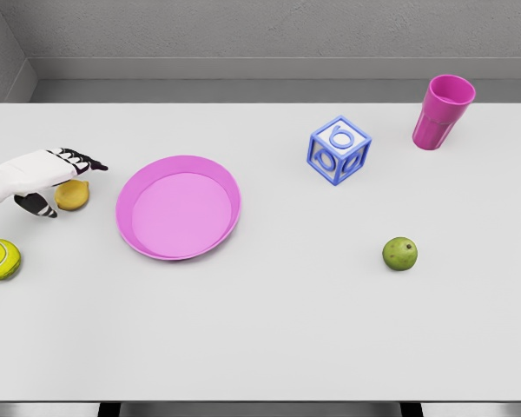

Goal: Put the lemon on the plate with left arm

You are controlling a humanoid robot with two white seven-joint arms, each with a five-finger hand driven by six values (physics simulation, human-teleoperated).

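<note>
- My left hand (43, 174) comes in from the left side, low over the white bench (286, 330).
- My fingers (80, 161) reach over the small round yellow lemon (72, 195), and my thumb sits beside it; I cannot tell if I am holding it.
- The lemon lies on the bench, right under my fingers.
- The flat round pink plate (179, 208) is just past my fingertips, to the right.
- A fuzzy yellow-green tennis ball (0, 259) sits near, below my hand.
</note>
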